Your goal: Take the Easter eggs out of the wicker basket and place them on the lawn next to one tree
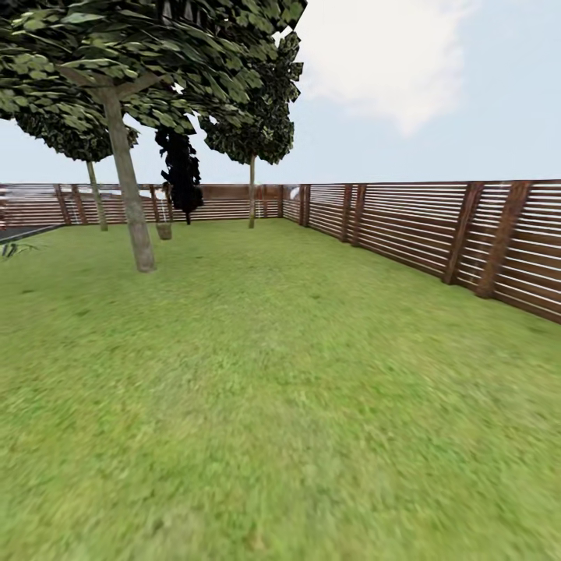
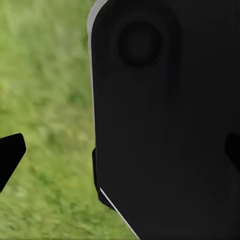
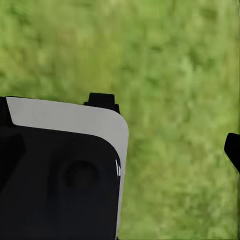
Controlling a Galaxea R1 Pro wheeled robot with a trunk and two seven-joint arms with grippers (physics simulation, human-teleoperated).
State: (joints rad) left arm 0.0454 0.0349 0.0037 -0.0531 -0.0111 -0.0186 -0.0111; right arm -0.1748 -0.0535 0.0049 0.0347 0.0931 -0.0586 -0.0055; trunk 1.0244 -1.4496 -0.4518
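From the head camera I looked out over the broad lawn of short, mottled green grass (image 1: 280, 405), which ran from right under me to the far end of the garden. A dark brown fence of horizontal slats with thick posts (image 1: 436, 230) closed the right side and turned along the far edge. On the left, at middle distance, stood a tall tree with a pale grey-green trunk and a dark leafy crown (image 1: 128, 187), its trunk leaning slightly. Two more trees of the same kind stood farther off by the far fence, one at far left (image 1: 97, 195) and one nearer the corner (image 1: 252, 191). Between them rose an all-black columnar tree (image 1: 181, 175).

On the left wrist camera I saw blurred grass behind a large black housing of the robot (image 2: 165, 120); a dark fingertip (image 2: 10, 155) of the left pincer (image 2: 122, 155) sat at one edge and another at the opposite edge, so the jaws stood wide apart with nothing between them.

On the right wrist camera, grass again lay behind a black and pale grey housing (image 3: 60, 165); one dark fingertip (image 3: 233, 150) showed at the edge, and I could not tell how the right pincer was set.
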